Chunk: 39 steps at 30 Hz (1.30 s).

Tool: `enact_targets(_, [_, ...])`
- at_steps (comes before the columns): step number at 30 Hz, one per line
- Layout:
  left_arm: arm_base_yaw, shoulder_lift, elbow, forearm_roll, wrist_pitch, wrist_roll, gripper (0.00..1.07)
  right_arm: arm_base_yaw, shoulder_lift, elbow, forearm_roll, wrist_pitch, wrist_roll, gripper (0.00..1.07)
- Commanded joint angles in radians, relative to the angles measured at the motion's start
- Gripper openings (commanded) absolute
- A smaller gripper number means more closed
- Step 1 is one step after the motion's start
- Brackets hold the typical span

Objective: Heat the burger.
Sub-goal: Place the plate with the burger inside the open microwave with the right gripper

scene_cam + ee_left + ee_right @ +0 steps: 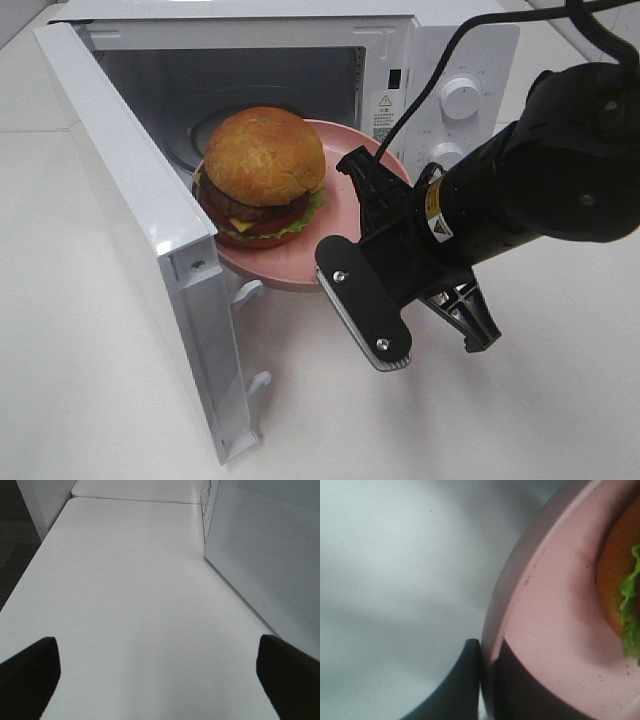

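Observation:
The burger [262,160], with a golden bun, patty, cheese and lettuce, sits on a pink plate [338,205]. The plate hangs in the mouth of the open microwave [440,60], its near edge still jutting out in front. My right gripper [353,166] is shut on the plate's right rim. In the right wrist view its dark fingers [487,652] pinch the plate's pink rim [550,610], and the burger's bun and lettuce [615,580] show at the edge. My left gripper [157,647] stands open over bare white table, off to the side of the microwave.
The microwave door [130,200] swings wide open to the left, with its latch hooks facing the table's front. Control knobs [460,97] sit on the microwave's right panel. A cable [450,50] runs from my right arm across the microwave's front. White table [520,420] lies all around.

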Motion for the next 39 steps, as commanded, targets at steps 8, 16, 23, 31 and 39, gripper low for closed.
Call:
enact_targets(8, [-0.005,-0.016,0.004,-0.006,-0.015,-0.002,1.01,-0.017,0.052,-0.089,0.100,-0.026,-0.147,0.00])
enact_targets(16, [-0.005,-0.016,0.004,-0.006,-0.015,-0.002,1.01,-0.028,0.114,-0.170,0.104,0.050,-0.147,0.00])
enact_targets(23, [-0.005,-0.016,0.004,-0.006,-0.015,-0.002,1.01,-0.028,0.144,-0.249,0.103,0.062,-0.166,0.00])
enact_targets(31, [-0.005,-0.016,0.004,-0.006,-0.015,-0.002,1.01,-0.028,0.218,-0.361,0.111,0.146,-0.182,0.00])
enact_targets(39, [-0.005,-0.016,0.004,-0.006,-0.015,-0.001,1.01,-0.028,0.282,-0.464,0.120,0.209,-0.149,0.00])
